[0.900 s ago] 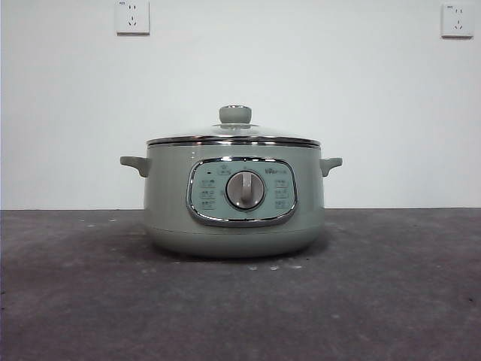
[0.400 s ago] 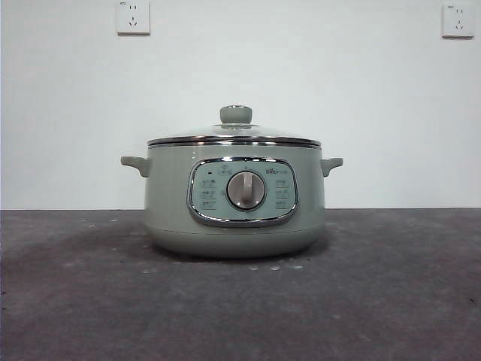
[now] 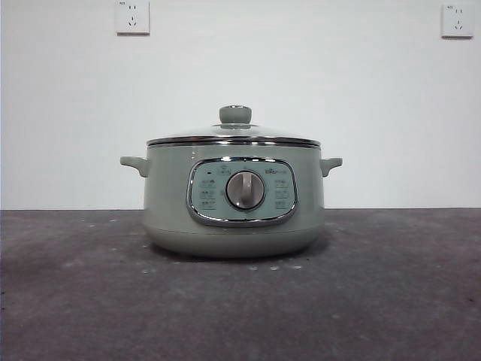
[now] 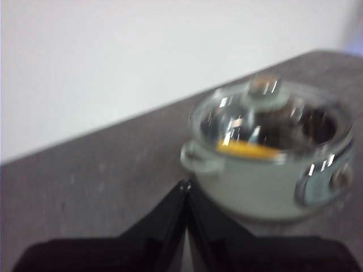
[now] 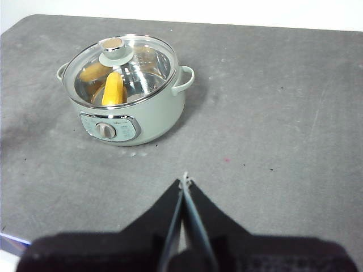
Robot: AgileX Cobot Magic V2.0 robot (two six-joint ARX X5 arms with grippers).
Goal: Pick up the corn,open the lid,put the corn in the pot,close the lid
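The sage-green pot (image 3: 234, 197) stands in the middle of the table, its dial facing the front camera. The glass lid (image 3: 234, 136) sits shut on it, green knob (image 3: 235, 114) on top. Through the glass the yellow corn (image 5: 113, 89) lies inside the pot, also seen as a yellow patch of corn (image 4: 248, 148) in the blurred left wrist view. My left gripper (image 4: 185, 185) is shut and empty, off to the pot's (image 4: 266, 170) handle side. My right gripper (image 5: 185, 180) is shut and empty, high and well back from the pot (image 5: 127, 93). Neither arm shows in the front view.
The dark grey tabletop (image 3: 391, 301) spreads around the pot, with a few pale specks in front of its base. A white wall with two sockets (image 3: 132, 16) stands behind. The table's edge (image 5: 11, 241) shows at one corner of the right wrist view.
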